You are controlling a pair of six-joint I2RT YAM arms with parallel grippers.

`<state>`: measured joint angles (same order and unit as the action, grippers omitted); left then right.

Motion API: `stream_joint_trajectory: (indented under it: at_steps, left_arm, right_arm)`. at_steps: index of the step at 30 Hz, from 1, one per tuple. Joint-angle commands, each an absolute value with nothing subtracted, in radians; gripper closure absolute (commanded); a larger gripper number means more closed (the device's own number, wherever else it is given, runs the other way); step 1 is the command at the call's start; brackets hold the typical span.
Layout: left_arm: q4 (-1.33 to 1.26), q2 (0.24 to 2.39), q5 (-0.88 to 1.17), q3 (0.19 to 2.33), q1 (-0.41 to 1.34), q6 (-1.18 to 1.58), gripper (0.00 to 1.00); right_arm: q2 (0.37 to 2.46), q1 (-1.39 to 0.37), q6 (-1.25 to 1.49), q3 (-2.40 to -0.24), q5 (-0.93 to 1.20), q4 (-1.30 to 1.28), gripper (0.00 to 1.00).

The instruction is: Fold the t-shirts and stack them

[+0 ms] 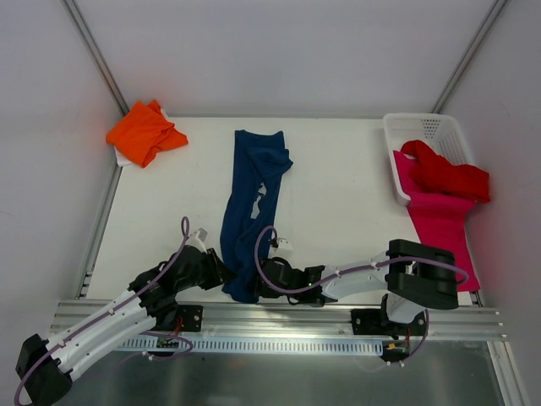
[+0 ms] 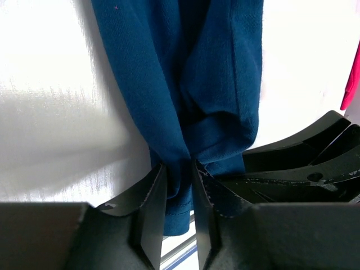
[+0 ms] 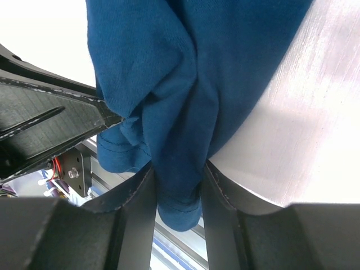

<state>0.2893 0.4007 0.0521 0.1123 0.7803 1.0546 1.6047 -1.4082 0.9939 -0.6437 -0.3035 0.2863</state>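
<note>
two grips on navy t-shirt (image 1: 241, 211): left end effector (image 2: 177, 171), right end effector (image 3: 177, 171)

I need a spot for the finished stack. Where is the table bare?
Two bare table patches: between the orange tee and the navy tee, and between the navy tee and the basket and magenta tee. Crowded at the near edge, where the left gripper and right gripper pinch the navy tee.

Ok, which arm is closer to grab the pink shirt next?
Right, probably. The pink shirt spills from the basket on that side. The right gripper and left gripper both pinch the blue shirt now.
</note>
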Motion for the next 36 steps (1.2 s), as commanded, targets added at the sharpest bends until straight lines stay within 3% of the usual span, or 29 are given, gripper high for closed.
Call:
stream_joint_trajectory:
  at_steps: [1,3,4,6,8,20,36]
  left_arm:
    - [0.318,0.414,0.071,0.043,0.790,1.034,0.77]
    - [0.310,0.416,0.071,0.037,0.790,1.034,0.80]
    - [0.308,0.416,0.071,0.035,0.790,1.032,0.86]
    - [0.302,0.417,0.077,0.034,0.790,1.031,1.00]
    - [0.299,0.416,0.087,0.035,0.790,1.026,1.00]
    - [0.276,0.416,0.167,0.080,0.790,1.003,1.00]
    - [0.252,0.445,0.218,0.236,0.790,1.017,1.00]
  right_arm:
    - [1.641,-1.408,1.006,-0.597,-0.285,0.189,0.62]
    - [1.635,-1.408,1.009,-0.589,-0.288,0.189,0.65]
    - [1.631,-1.410,1.011,-0.584,-0.288,0.189,0.68]
    - [1.608,-1.408,1.019,-0.566,-0.294,0.180,0.80]
    - [1.585,-1.413,1.029,-0.555,-0.302,0.144,1.00]
    - [1.312,-1.558,1.160,-0.621,-0.518,-0.434,1.00]
    - [1.256,-1.586,1.147,-0.876,-0.666,-0.753,0.99]
